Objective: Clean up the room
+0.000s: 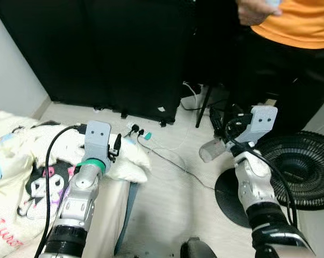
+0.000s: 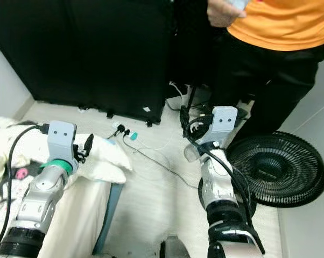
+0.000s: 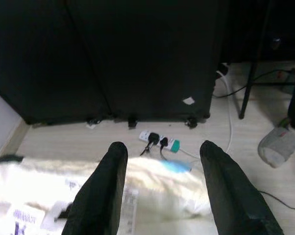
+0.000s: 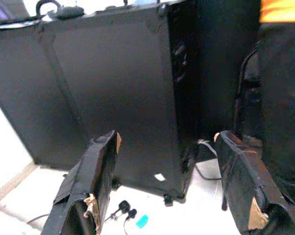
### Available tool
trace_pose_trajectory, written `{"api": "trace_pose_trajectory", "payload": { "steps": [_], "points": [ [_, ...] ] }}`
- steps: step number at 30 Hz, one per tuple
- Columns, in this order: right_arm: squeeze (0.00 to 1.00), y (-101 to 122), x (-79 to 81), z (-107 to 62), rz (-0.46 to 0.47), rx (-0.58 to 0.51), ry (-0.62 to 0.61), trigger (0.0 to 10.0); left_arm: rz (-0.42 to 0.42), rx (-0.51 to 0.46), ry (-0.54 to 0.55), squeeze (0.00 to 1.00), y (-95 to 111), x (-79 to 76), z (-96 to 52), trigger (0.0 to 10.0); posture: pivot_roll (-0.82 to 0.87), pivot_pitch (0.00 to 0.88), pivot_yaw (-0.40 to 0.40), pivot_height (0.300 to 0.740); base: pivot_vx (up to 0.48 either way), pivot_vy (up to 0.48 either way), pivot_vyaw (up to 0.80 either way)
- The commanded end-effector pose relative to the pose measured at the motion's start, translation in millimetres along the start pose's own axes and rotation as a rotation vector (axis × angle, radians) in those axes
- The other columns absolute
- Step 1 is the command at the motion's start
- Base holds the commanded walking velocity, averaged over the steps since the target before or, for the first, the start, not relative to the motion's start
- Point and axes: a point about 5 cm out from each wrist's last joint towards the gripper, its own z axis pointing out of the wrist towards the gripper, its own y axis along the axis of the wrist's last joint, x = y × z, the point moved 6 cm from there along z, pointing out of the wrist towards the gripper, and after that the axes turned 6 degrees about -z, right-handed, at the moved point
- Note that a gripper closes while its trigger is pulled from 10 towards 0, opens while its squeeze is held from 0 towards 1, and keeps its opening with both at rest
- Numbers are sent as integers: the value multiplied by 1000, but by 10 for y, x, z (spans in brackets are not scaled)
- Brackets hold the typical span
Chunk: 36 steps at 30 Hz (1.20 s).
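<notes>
1. Left wrist view: a grey shoe on a standing person's foot rests on the floor (image 3: 226, 205), well apart from the bed's edge and near a fan (image 1: 299, 169) base. It is being worn, so it is not loose clutter that needs picking up.
2. It should be firm, not limp; it is not to be pinched.
3. A power strip (image 3: 159, 141) lies by the black case (image 3: 137, 54).
4. The left end effector (image 3: 162, 188) hangs spread wide and empty over the pillow (image 1: 127, 158) at the bed's corner.
5. The right end effector (image 4: 172, 188) is also wide apart, holding nothing, near a person (image 1: 291, 32).
</notes>
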Motion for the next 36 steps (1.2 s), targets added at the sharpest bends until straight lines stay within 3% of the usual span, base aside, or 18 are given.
{"api": "trace_pose_trajectory", "payload": {
  "steps": [1,20,36],
  "points": [
    [0,-51,-43,-48,5,16,-13,10000,0,26,-1,0,-83,-5,-17,10000,104,118,39,738,0,0,0],
    [0,-115,0,-117,8,29,2,10000,5,25,7,0,-94,6,-18,10000,100,114,34,740,0,0,0],
    [0,-99,-12,-99,7,27,-2,10000,4,22,18,0,-88,23,-19,10000,101,120,35,740,-403,0,0]
  ]
}}
